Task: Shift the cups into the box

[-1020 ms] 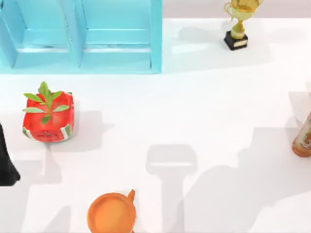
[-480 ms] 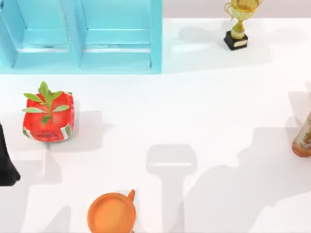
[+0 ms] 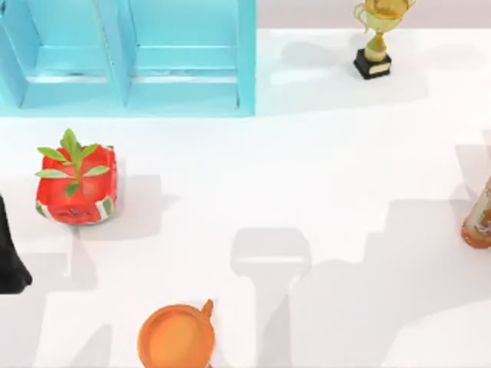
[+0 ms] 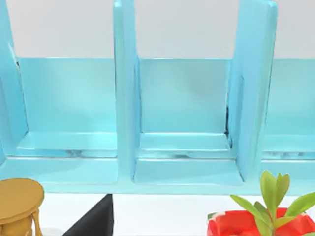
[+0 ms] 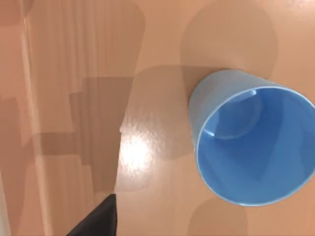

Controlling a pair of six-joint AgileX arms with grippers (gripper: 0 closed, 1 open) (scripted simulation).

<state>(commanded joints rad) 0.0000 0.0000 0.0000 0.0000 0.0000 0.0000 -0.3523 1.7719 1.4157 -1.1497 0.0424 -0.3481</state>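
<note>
- One blue cup (image 5: 253, 147) sits upright on a tan surface in your right wrist view.
- Your box (image 3: 130, 57) stands at the table's (image 3: 307, 176) far left.
- Jaws: cannot tell.

From above, the box (image 3: 130, 57) stands at the far left of the counter (image 3: 307, 169) with the trophy (image 3: 376, 38) well off to its right along the same far edge. The potted plant (image 3: 75, 184) sits in front of the box on the left. An orange cup is at the near edge and a bottle (image 3: 479, 218) at the right edge. At my right wrist, a cup (image 5: 253, 145) stands upright with its mouth open to the camera.
</note>
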